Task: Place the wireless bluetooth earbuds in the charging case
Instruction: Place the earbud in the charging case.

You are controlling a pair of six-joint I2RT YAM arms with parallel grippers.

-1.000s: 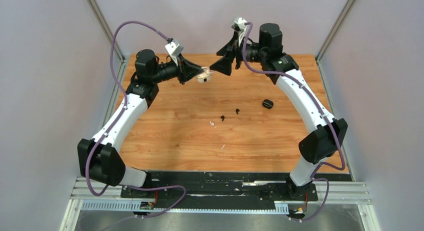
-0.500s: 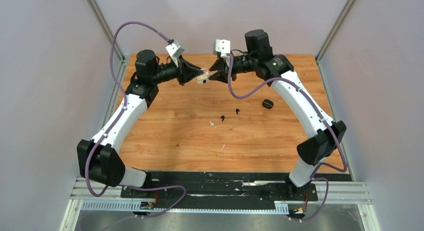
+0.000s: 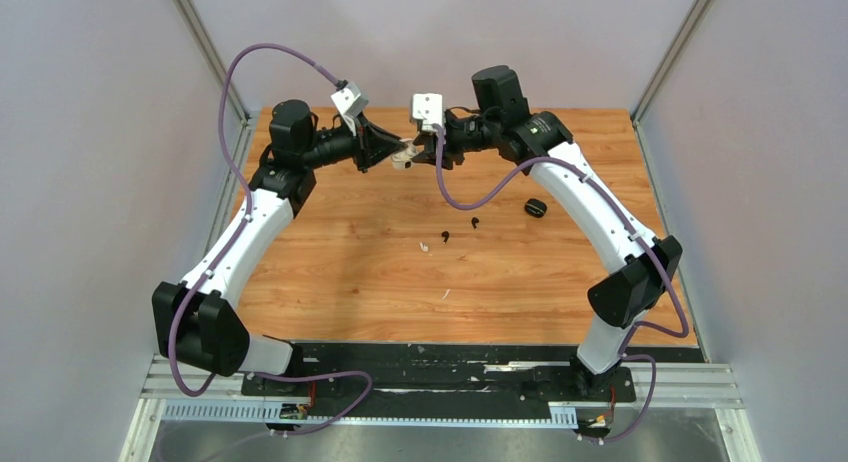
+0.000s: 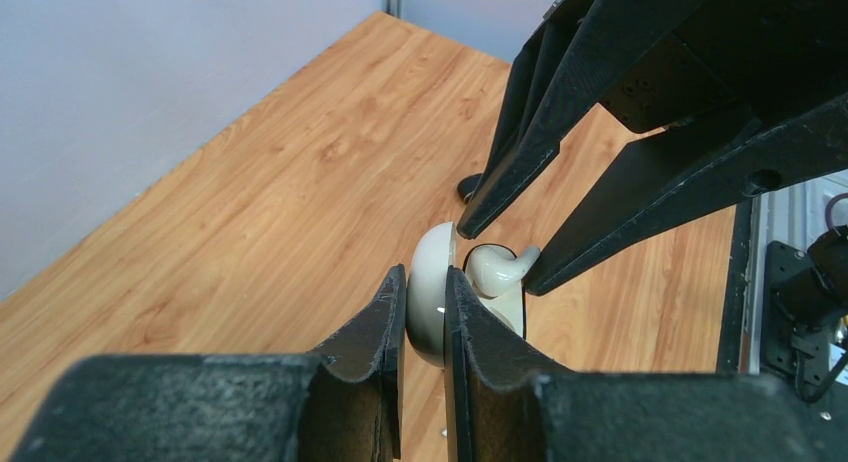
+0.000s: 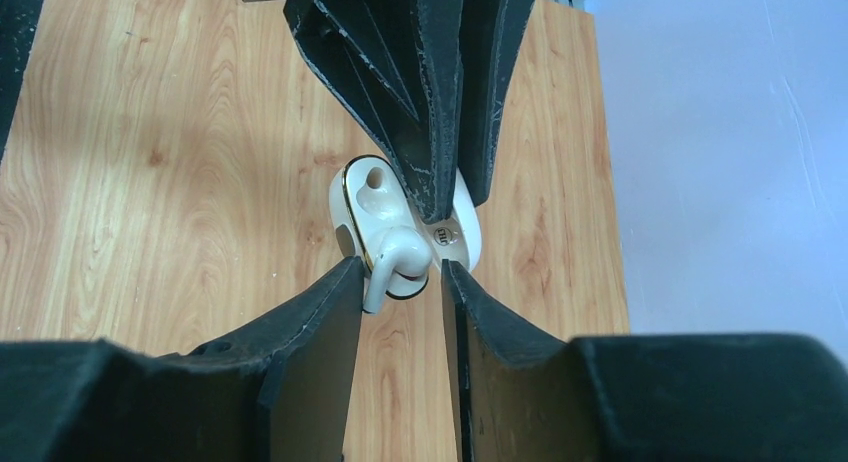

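My left gripper (image 3: pixel 403 145) is shut on the lid of an open white charging case (image 3: pixel 404 160) and holds it above the table's back middle. In the left wrist view (image 4: pixel 424 282) the lid (image 4: pixel 428 312) is pinched between the jaws. A white earbud (image 5: pixel 397 260) lies partly in the case's near socket (image 4: pixel 495 267), and the far socket (image 5: pixel 375 179) is empty. My right gripper (image 5: pixel 402 272) is open, with its fingers on either side of this earbud. Two black earbuds (image 3: pixel 445 236) (image 3: pixel 474 222) and a white one (image 3: pixel 424 248) lie on the table.
A black charging case (image 3: pixel 535 207) lies on the table right of the black earbuds. A pale sliver-like scrap (image 3: pixel 445 294) lies nearer the front. The wooden table (image 3: pixel 330 272) has grey walls on three sides and metal corner posts.
My right gripper has swung down and left to meet the case, and its fingers now straddle the white earbud. The left gripper has kept the case almost still.
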